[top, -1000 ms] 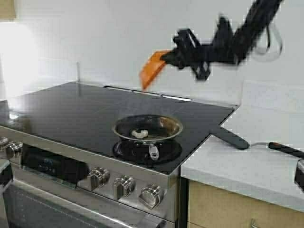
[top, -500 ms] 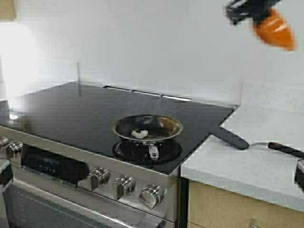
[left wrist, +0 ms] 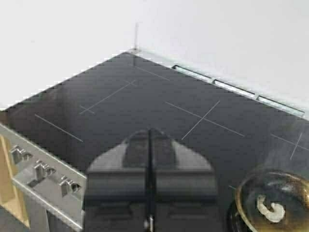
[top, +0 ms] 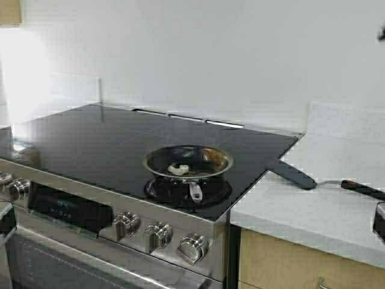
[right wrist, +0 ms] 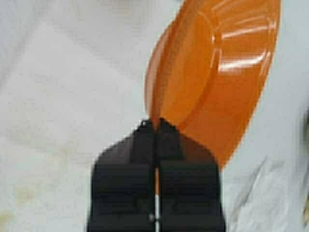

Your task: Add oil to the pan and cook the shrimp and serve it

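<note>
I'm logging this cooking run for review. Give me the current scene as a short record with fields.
pan: on the stove's front right burner, handle toward the knobs
shrimp: one curled piece lying inside the pan
left gripper: shut, empty, above the black cooktop
right gripper: shut on the rim of an orange bowl
spatula: lying on the white counter beside the stove

One pan (top: 187,162), one shrimp (top: 178,169), one orange bowl (right wrist: 217,72), one black-handled utensil (top: 293,174) on the counter, three stove knobs (top: 157,236) right of the display, two grippers (left wrist: 150,140).
</note>
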Robot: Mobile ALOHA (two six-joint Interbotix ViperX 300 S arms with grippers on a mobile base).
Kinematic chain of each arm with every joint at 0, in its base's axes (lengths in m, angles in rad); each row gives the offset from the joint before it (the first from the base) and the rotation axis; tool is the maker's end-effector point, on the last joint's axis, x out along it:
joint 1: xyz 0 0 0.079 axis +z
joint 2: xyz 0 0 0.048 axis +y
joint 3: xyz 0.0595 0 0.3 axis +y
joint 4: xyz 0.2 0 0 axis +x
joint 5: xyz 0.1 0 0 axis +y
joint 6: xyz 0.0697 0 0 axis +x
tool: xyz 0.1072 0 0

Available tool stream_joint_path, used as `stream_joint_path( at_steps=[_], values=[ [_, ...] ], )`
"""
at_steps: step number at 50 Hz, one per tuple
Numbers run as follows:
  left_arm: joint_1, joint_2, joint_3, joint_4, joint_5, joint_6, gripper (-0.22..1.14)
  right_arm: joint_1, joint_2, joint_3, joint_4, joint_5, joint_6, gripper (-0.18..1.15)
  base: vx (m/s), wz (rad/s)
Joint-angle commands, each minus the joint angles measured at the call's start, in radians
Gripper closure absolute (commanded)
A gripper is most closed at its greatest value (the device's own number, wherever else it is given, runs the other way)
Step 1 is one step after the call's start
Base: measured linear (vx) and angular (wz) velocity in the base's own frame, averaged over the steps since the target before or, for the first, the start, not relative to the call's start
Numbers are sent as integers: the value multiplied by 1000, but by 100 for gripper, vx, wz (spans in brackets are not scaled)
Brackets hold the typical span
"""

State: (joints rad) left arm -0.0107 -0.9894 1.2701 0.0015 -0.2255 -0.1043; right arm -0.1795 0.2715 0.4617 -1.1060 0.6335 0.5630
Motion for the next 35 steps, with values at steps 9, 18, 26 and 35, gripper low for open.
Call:
stream_joint_path(
  at_steps=[9,18,26,35],
  values=[
    [0,11,-11,0,-3,5,89,-37,209,-91,3,14,0,91,0,0],
    [2,21,-9,0,-3,5,89,-58,304,-166,-3,21,-15,91,0,0],
    [2,40,-12,0,-3,6,89,-74,365,-219,-5,29,-28,91,0,0],
    [2,46,-12,0,-3,6,89,-72,400,-249,-5,29,-29,91,0,0]
  ],
)
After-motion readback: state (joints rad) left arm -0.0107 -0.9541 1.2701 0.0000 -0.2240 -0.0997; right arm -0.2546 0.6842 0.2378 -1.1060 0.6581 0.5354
